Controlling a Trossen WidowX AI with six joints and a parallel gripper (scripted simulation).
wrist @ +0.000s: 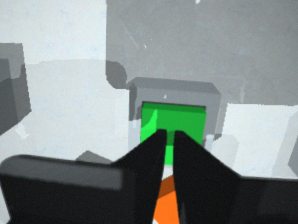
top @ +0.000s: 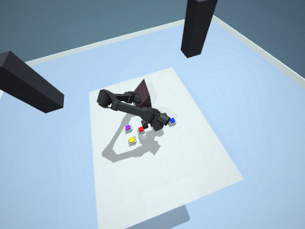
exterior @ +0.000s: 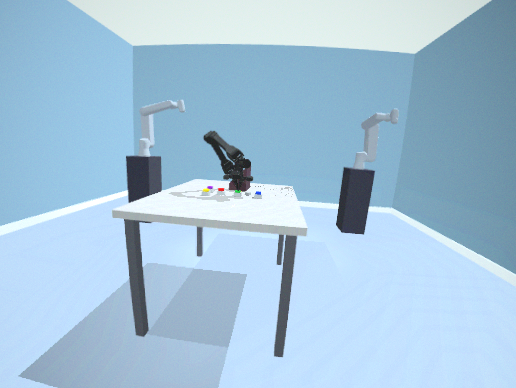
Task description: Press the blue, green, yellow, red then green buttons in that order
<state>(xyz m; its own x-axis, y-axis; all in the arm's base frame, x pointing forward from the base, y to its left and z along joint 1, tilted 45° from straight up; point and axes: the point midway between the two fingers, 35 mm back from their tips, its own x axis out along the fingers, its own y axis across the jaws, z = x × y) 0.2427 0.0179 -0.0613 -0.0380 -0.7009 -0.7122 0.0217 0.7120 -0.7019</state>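
Note:
My gripper (top: 155,126) (exterior: 238,187) (wrist: 169,137) is shut and empty, and it points down. In the wrist view its black fingertips lie over the near edge of the green button (wrist: 175,122) (exterior: 237,192), which sits in a grey housing (wrist: 175,91). I cannot tell whether the tips touch the button. In the overhead view the arm hides the green button. The blue button (top: 172,120) (exterior: 258,192) is just right of the gripper. The red button (top: 140,128) (exterior: 221,189) is just left of it, and the yellow button (top: 132,139) (exterior: 205,190) lies further left and nearer the front.
A purple button (top: 127,127) (exterior: 210,188) sits left of the red one. A dark maroon shape (top: 143,94) (exterior: 239,180) stands behind the arm. An orange patch (wrist: 167,200) shows under the fingers; I cannot tell what it is. The buttons sit on a white table top (top: 165,165) (exterior: 210,215).

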